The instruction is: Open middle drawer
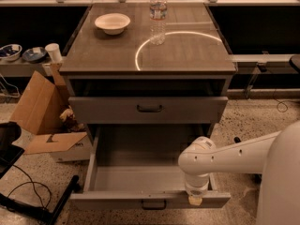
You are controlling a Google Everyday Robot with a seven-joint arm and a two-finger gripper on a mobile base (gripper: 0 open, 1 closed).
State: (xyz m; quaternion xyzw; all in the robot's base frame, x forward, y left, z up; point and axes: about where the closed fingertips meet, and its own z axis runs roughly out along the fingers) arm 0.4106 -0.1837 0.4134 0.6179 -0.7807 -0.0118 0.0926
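The middle drawer (117,199) is a grey metal tray pulled far out of the cabinet, and its inside shows bare. Its small dark loop handle (153,204) sits at the centre of the front. My gripper (194,198) hangs from the white arm (234,156) and points down at the top edge of the drawer's front, right of the handle. A closed grey drawer (108,110) with a dark handle (150,108) sits above the open one. Anything below the open drawer is hidden.
On the cabinet top (187,55) stand a white bowl (112,22) and a water bottle (158,15). An open cardboard box (40,107) lies on the floor to the left. A dark stand with cables (42,205) is at the lower left. Bowls (11,52) and a cup (53,52) sit on a low shelf.
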